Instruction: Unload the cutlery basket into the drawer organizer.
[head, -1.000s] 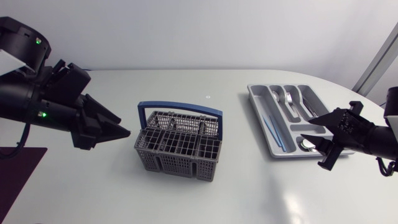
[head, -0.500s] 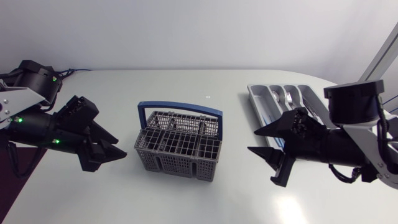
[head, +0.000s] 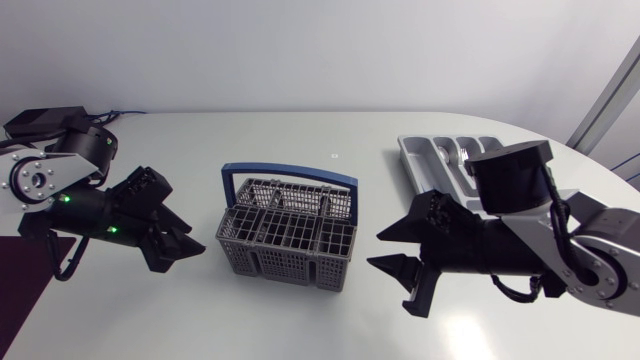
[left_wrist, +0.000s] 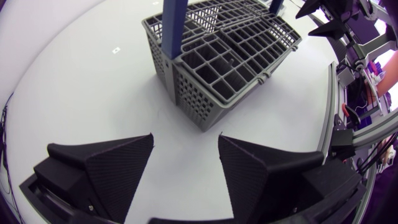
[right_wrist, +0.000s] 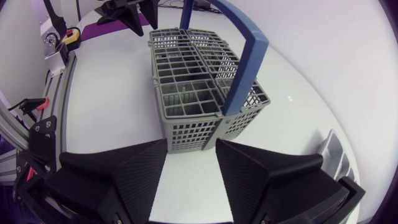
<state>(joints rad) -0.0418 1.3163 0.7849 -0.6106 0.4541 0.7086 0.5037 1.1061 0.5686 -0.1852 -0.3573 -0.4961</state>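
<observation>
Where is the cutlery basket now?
In the head view, the cutlery basket stands mid-table, between the left pincer and the right pincer, apart from both.

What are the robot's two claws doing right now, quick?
Left gripper: open, holding nothing.
Right gripper: open, holding nothing.

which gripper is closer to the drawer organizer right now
Right. The right gripper sits between the cutlery basket and the drawer organizer, its arm crossing over the organizer. The left gripper is beyond the basket's other side, far from it.
</observation>
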